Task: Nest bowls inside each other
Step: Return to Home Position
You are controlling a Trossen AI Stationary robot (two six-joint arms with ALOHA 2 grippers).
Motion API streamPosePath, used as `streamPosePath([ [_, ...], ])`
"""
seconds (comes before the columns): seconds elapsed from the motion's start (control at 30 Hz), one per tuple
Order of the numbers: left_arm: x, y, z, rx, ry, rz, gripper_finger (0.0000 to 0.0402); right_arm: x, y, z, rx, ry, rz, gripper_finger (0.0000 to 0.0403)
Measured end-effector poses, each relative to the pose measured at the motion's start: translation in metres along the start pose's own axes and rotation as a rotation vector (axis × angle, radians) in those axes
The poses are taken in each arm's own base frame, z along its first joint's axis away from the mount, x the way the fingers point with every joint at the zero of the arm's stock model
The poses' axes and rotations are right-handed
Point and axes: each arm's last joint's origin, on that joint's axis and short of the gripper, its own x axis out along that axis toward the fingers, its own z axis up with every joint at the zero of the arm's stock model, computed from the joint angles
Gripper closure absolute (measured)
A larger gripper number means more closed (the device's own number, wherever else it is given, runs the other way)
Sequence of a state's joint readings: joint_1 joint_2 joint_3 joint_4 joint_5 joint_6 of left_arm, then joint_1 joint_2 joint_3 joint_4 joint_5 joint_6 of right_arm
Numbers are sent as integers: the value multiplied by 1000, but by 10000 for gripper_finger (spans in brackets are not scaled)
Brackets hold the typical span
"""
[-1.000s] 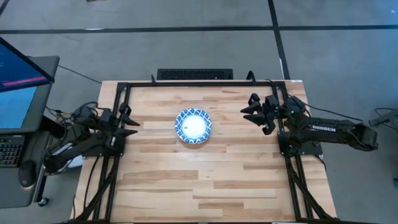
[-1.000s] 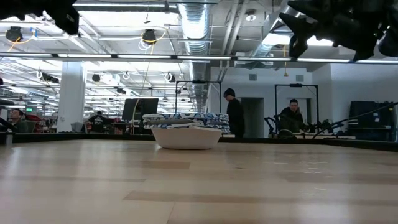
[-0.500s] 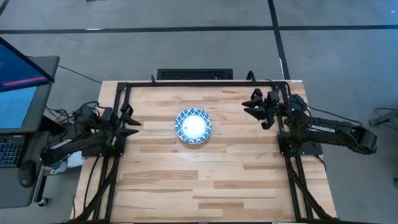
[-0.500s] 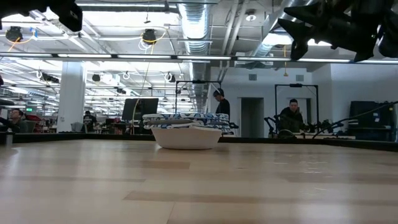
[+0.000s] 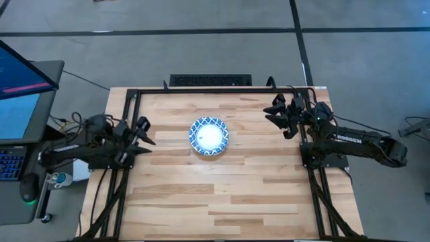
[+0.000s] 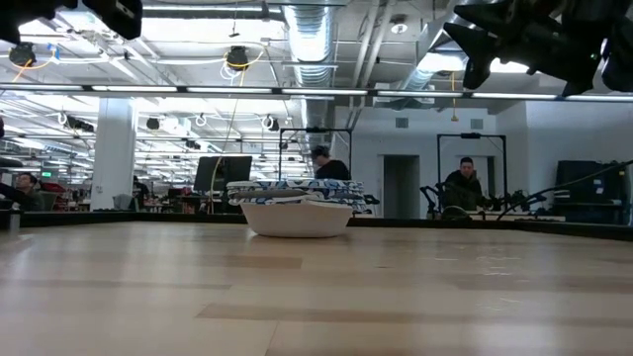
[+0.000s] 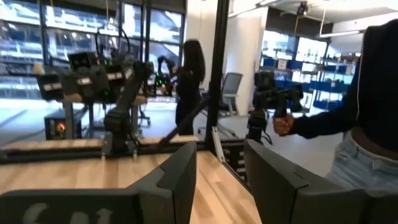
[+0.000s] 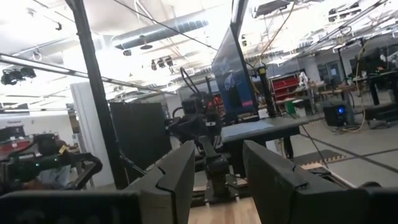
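Observation:
The bowls (image 5: pixel 209 136) stand nested in one stack at the middle of the table, a little toward its far edge. In the low view the stack (image 6: pixel 295 208) rests on the bottom bowl's base, with blue-patterned rims layered on top. My left gripper (image 5: pixel 143 132) hovers open at the table's left edge, well above the wood and pointing toward the stack; nothing lies between its fingers (image 7: pixel 221 177). My right gripper (image 5: pixel 275 115) hovers open at the far right, also raised; its fingers (image 8: pixel 217 177) hold nothing.
A black frame rail (image 5: pixel 201 91) runs along the table's far edge and down both sides. A keyboard (image 5: pixel 210 80) lies beyond the far edge. A person holding a hand-held device (image 7: pixel 280 106) stands beside the table. Bare wood (image 5: pixel 215 195) lies near the front edge.
My left arm has swung about its base, and its gripper has turned and shifted a little toward the front edge, staying open. The stack of bowls has not moved. A person in the room behind has walked across, toward the picture's left in the low view.

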State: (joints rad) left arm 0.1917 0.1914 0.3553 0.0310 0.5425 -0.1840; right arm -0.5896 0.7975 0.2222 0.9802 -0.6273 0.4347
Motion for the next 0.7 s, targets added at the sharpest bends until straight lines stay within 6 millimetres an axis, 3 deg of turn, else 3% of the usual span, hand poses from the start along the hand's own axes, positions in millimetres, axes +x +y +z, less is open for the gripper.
streamPosePath([
  [0.23, 2, 0, -13, -39, 110, 29, 276, 0, -1, -1, 7, 11, -3, 244],
  [0.47, 1, 2, -21, 18, 183, 114, 276, 2, -2, -20, -7, 160, -26, 244],
  [0.7, 1, 1, -18, 23, 159, 102, 276, 7, 6, -16, -23, 110, 53, 244],
])
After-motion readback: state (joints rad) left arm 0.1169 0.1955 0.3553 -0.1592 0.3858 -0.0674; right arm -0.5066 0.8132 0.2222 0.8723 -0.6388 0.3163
